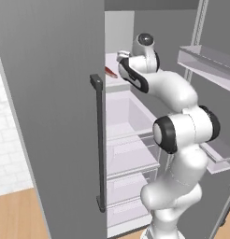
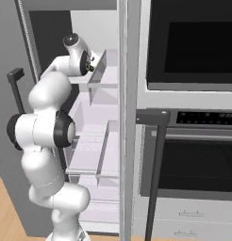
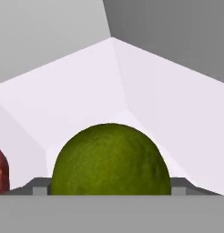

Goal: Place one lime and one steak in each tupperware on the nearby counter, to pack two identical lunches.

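Reaching into the open fridge, the gripper has its fingers spread wide on either side of the lime, which sits on the pale upper shelf; whether they touch it cannot be told. A steak lies just beside the lime.

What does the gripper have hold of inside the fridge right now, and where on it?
It cannot be told for sure. The lime sits between the fingertips at its widest part, seemingly touching both, but whether the gripper has clamped it is unclear.
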